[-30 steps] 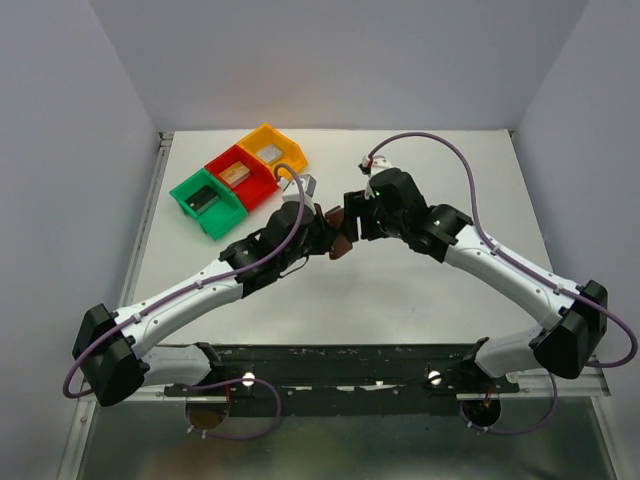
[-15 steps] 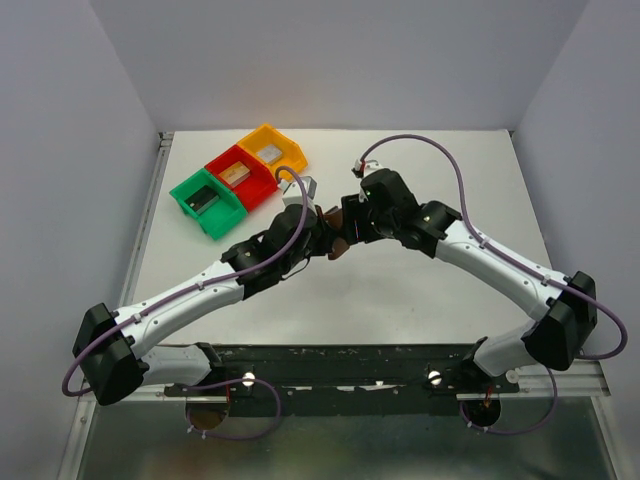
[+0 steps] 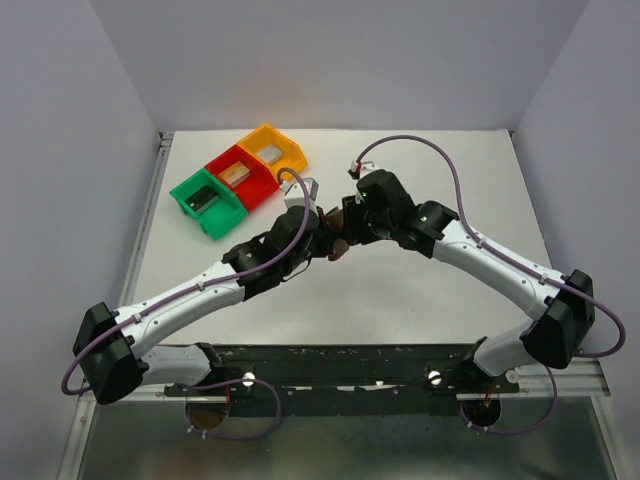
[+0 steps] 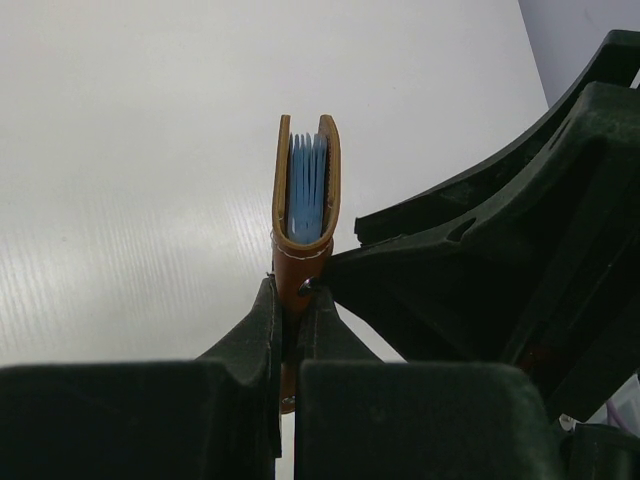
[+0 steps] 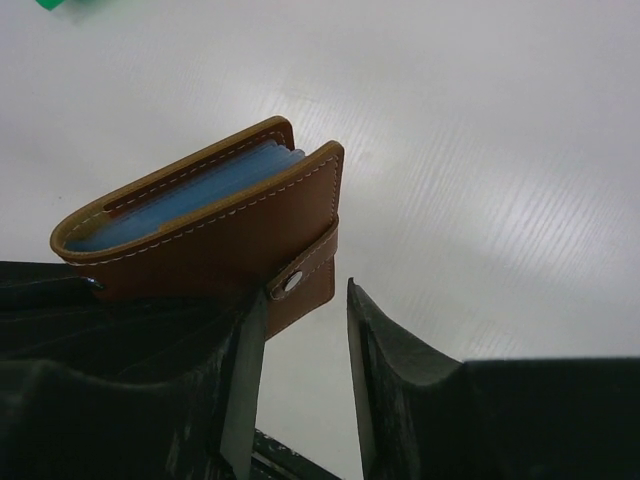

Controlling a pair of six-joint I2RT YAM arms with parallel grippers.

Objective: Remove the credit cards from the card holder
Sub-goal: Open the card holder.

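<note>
The card holder (image 4: 305,190) is a brown leather bifold with light-blue inner leaves, folded nearly closed and held above the table. My left gripper (image 4: 291,312) is shut on its lower edge. In the right wrist view the card holder (image 5: 200,235) lies on its side, its snap tab (image 5: 303,272) hanging at the near corner. My right gripper (image 5: 300,345) is open; the tab corner sits between its jaws, close against the left finger (image 5: 243,385) and apart from the right one. In the top view both grippers meet at the card holder (image 3: 338,243). The credit cards are hidden inside.
A green bin (image 3: 207,203), a red bin (image 3: 241,177) and a yellow bin (image 3: 272,150) stand in a diagonal row at the back left of the white table (image 3: 430,290), each with a small block inside. Walls enclose the table on three sides.
My right gripper has stayed at the card holder and its jaws have narrowed. The left arm has kept the holder almost still.
</note>
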